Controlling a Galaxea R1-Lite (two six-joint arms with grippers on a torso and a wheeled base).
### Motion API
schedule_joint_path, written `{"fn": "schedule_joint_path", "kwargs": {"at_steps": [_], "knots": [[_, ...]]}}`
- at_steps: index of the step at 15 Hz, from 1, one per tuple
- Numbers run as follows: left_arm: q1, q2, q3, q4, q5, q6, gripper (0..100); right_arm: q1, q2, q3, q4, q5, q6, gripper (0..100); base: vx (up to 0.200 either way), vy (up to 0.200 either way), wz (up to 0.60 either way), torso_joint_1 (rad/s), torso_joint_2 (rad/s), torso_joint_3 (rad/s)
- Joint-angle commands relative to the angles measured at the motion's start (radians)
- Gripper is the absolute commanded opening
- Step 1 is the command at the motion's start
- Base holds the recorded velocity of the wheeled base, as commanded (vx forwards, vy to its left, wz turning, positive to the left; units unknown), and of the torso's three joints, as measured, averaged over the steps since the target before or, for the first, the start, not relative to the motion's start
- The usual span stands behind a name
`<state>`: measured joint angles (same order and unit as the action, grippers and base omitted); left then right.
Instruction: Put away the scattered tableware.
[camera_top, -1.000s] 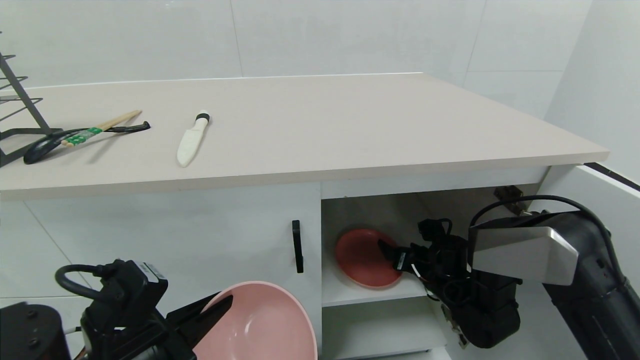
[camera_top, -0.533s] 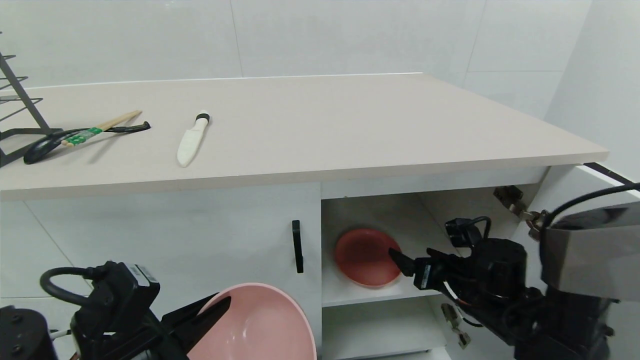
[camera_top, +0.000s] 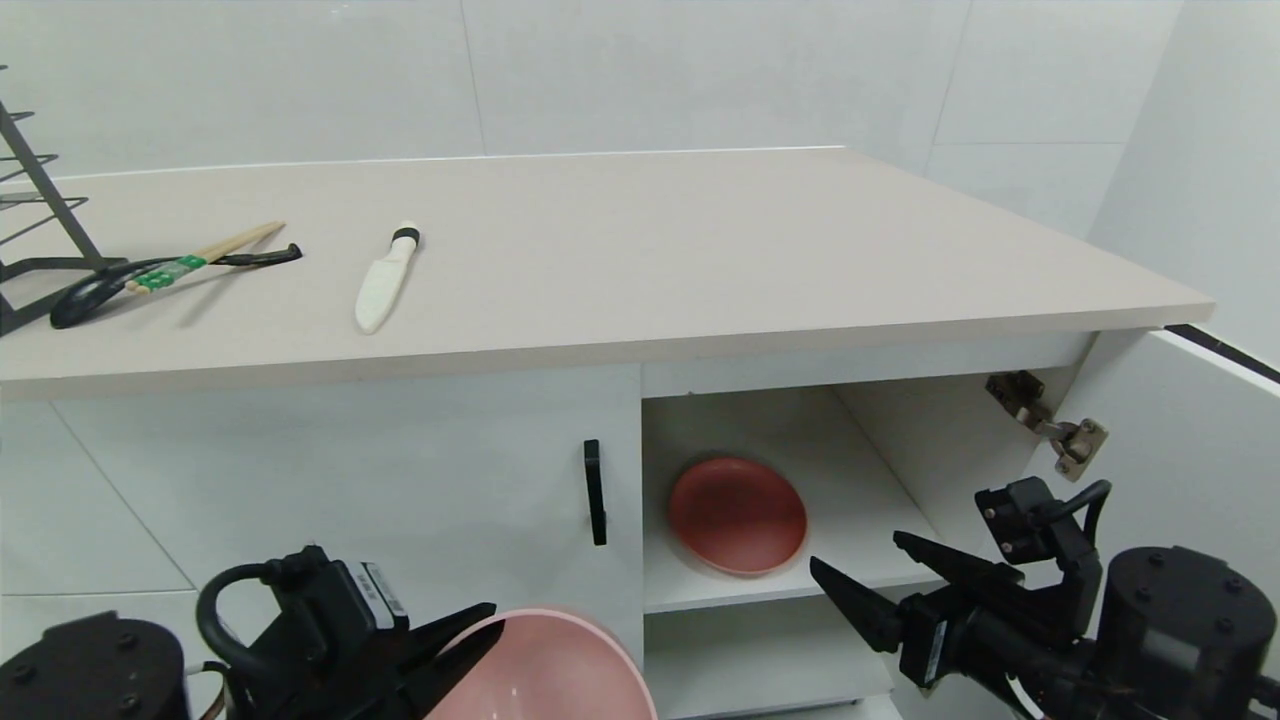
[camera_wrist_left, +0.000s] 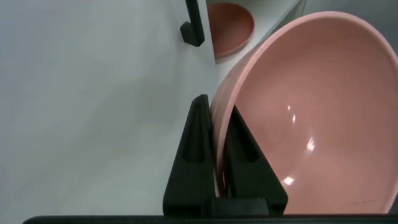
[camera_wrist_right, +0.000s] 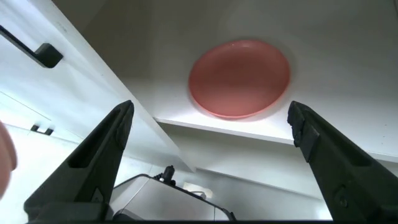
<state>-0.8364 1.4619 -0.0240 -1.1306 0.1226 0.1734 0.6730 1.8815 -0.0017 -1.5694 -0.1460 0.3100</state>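
A beige countertop (camera_top: 700, 240) tops a white cabinet (camera_top: 330, 480). Left door closed — black vertical handle (camera_top: 594, 492). Right door (camera_top: 1190, 420) open — metal hinge (camera_top: 1045, 425) exposed. A black wire rack (camera_top: 48, 182) stands at the countertop's left edge.

Head overview, wrist close-ups, shared plate (camera_top: 737, 515)

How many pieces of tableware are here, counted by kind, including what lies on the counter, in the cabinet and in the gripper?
pink bowl: 1
red plate: 1
white knife: 1
black spoon: 1
chopstick pair: 1
Total: 5
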Motion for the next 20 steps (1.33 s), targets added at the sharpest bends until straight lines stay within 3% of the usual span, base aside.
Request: {"fn": "schedule_joint_path", "kwargs": {"at_steps": [1, 2, 4, 5, 7, 8, 9, 13, 15, 17, 20], "knots": [[-0.004, 0.052, -0.005, -0.015, 0.002, 0.024, 0, -0.004, -0.007, 0.002, -0.001, 0.0, 0.0, 100, 0.0, 0.0, 0.0, 0.0, 0.0, 0.0], [-0.006, 0.097, -0.005, -0.057, 0.002, 0.069, 0, -0.006, -0.007, 0.002, -0.001, 0.0, -0.002, 100, 0.0, 0.0, 0.0, 0.0, 0.0, 0.0], [-0.023, 0.135, -0.005, -0.101, 0.003, 0.083, 0, -0.006, -0.004, 0.002, -0.001, 0.0, -0.002, 100, 0.0, 0.0, 0.0, 0.0, 0.0, 0.0], [-0.055, 0.245, -0.02, -0.21, 0.039, 0.092, 0, -0.009, -0.004, 0.002, -0.001, 0.0, -0.002, 100, 0.0, 0.0, 0.0, 0.0, 0.0, 0.0], [-0.086, 0.359, -0.07, -0.301, 0.111, 0.13, 0, -0.018, -0.001, 0.002, -0.001, 0.0, -0.002, 100, 0.0, 0.0, 0.0, 0.0, 0.0, 0.0], [-0.121, 0.459, -0.108, -0.397, 0.167, 0.161, 0, -0.032, 0.004, 0.002, -0.001, 0.0, -0.002, 100, 0.0, 0.0, 0.0, 0.0, 0.0, 0.0], [-0.17, 0.558, -0.128, -0.44, 0.187, 0.172, 0, -0.046, 0.005, 0.0, -0.001, 0.0, 0.0, 100, 0.0, 0.0, 0.0, 0.0, 0.0, 0.0], [-0.193, 0.629, -0.211, -0.44, 0.19, 0.163, 0, -0.056, -0.008, -0.001, -0.001, 0.0, 0.0, 100, 0.0, 0.0, 0.0, 0.0, 0.0, 0.0], [-0.193, 0.66, -0.289, -0.44, 0.23, 0.163, 0, -0.058, -0.027, -0.001, -0.001, 0.0, 0.0, 100, 0.0, 0.0, 0.0, 0.0, 0.0, 0.0], [-0.198, 0.712, -0.387, -0.44, 0.304, 0.182, 0, -0.058, -0.035, -0.001, -0.001, 0.0, 0.0, 100, 0.0, 0.0, 0.0, 0.0, 0.0, 0.0], [-0.205, 0.765, -0.488, -0.44, 0.341, 0.225, 0, -0.058, -0.045, -0.001, -0.001, 0.0, 0.0, 100, 0.0, 0.0, 0.0, 0.0, 0.0, 0.0]]}}
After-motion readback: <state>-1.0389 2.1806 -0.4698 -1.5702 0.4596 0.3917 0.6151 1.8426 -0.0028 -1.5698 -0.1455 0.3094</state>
